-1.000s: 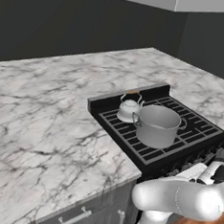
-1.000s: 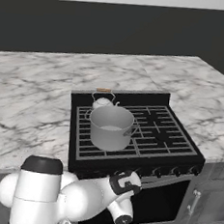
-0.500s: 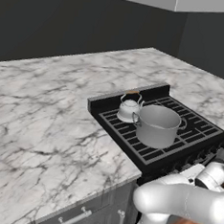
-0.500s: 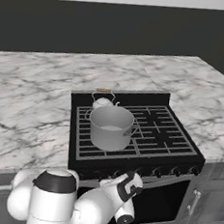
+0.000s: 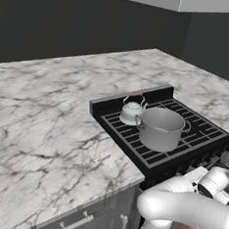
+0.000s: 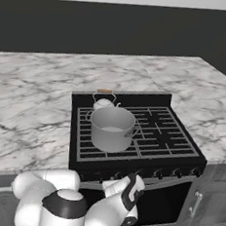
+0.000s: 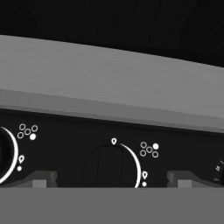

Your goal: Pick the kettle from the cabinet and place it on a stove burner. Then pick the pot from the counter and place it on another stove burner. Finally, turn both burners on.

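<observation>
Close against the front panel of the stove, the gripper (image 7: 111, 179) faces a round black control knob (image 7: 109, 166), its two grey finger tips (image 7: 41, 178) spread wide, one on each side of the knob and clear of it. Nothing is held between them, and whether either tip touches the panel cannot be told. A white arc and small burner symbols are printed beside the knob, and part of a second knob (image 7: 6, 159) shows at the left edge of the hand view. Above the knobs in that view runs the grey top of the oven door, which is really below them.

Seen from the base cameras, the white arm (image 6: 108, 207) bends low in front of the stove, with the hand below the front edge of the cooktop at the row of knobs (image 6: 175, 173). Up on the black grates of the stove burners (image 6: 156, 136), the pot (image 6: 111, 128) stands upright on the front left burner. The kettle (image 6: 103, 103) sits just behind the pot on the rear left burner, close to or touching it. Both lie above the hand and farther back. The counter (image 5: 46, 125) of white marble runs to both sides of the stove.
</observation>
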